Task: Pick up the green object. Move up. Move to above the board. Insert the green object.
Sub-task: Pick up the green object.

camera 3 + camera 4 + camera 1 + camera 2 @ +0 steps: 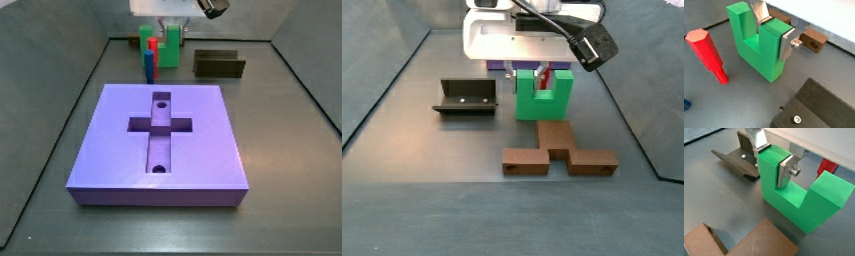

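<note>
The tool (774,31) is closed on one prong of the green object (757,42), which rests on the floor beside the red peg (707,54). Lifting, transfer and insertion into the purple board (160,145) are judged outstanding.

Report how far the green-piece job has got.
Done: the claw has reached the green object, with its fingers either side of one prong in both wrist views. In hand: the grasp; the block seems still on the floor. Left: lifting, moving above the board, and inserting; its cross recess is empty.
</note>
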### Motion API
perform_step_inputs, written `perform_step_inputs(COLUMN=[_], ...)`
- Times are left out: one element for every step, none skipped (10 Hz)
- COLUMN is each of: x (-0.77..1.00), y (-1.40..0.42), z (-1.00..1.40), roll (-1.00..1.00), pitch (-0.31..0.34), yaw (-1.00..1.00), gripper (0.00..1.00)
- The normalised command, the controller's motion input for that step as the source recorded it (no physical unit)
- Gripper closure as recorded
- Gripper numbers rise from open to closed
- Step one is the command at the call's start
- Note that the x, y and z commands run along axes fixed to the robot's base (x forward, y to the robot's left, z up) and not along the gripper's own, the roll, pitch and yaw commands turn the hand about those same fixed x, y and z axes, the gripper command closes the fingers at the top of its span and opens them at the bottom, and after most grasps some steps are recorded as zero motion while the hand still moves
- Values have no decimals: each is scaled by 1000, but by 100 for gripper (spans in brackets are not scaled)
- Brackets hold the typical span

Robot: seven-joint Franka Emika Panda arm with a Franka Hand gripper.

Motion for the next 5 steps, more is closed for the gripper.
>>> perform_step_inputs(x=[0, 0, 0, 0, 0], y=[0, 0, 0, 0, 0], z=[0, 0, 0, 0, 0], roll=[0, 0, 0, 0, 0], pitch=[0, 0, 0, 0, 0], yaw=[0, 0, 0, 0, 0], gripper=[100, 100, 100, 100, 100])
